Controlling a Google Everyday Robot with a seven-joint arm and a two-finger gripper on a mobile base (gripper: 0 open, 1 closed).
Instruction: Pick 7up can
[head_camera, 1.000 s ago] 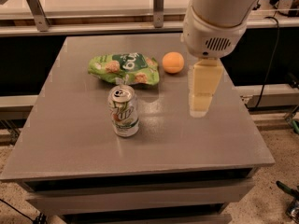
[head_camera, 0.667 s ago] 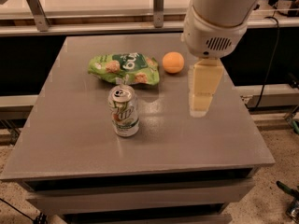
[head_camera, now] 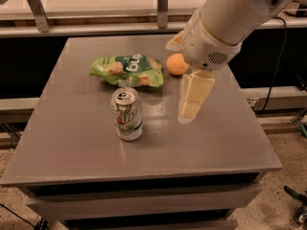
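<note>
Gripper [head_camera: 190, 108] hangs empty beside the upright 7up can [head_camera: 127, 114], with clutter close behind.

Nearest the camera, the 7up can stands alone on the grey table [head_camera: 72, 147], to the gripper's left as seen here and a little nearer than it, clearly apart from it. The gripper points down well above the tabletop, carrying nothing. It is spread wide open. The main risk is a sideways approach after lowering: the gripper could strike the can's wall instead of straddling it and tip the can or send it rolling toward the table edge. Farther back, the green snack bag [head_camera: 127, 70] lies a short way behind the can, so a push from the front could drive the can into it. The orange [head_camera: 177, 63], behind the gripper under the arm [head_camera: 225, 23], could be nudged and roll.
</note>
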